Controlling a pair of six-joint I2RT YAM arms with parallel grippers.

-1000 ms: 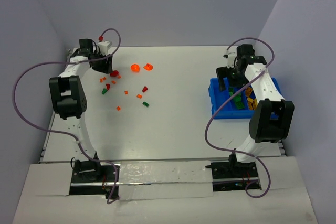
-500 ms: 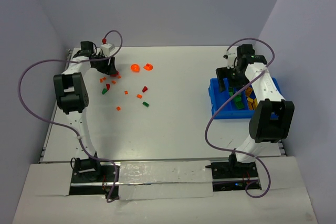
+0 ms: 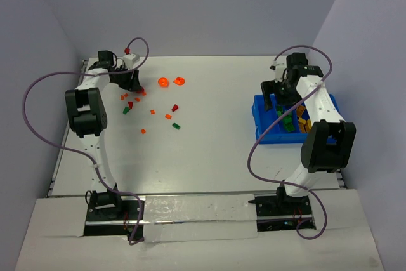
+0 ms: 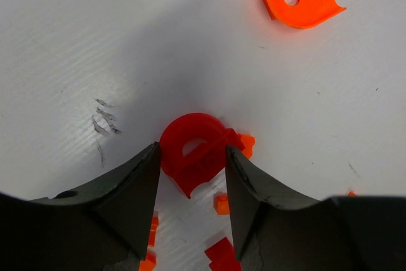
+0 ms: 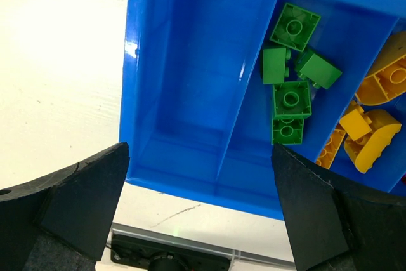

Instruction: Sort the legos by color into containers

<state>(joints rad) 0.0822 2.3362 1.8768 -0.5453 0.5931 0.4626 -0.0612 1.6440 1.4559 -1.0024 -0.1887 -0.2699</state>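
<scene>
Now: the left gripper (image 4: 192,149) sits near the bench's (image 3: 209,150) far-left corner. Its jaws are half-spread, one at each flank of the red round lego (image 4: 190,136); I cannot tell whether they bite. Squeeze squarely across the rim, keep the small orange brick (image 4: 221,204) out of the pinch, then lift straight. The right gripper (image 5: 200,149) is spread wide and empty above the blue bin (image 5: 135,61) at the right edge.

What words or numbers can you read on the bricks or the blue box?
None: no word, number or sign can be read. The green bricks in the blue bin show no lettering, the round red brick is bare, and the grey marks on the table are scratches, not letters.
</scene>
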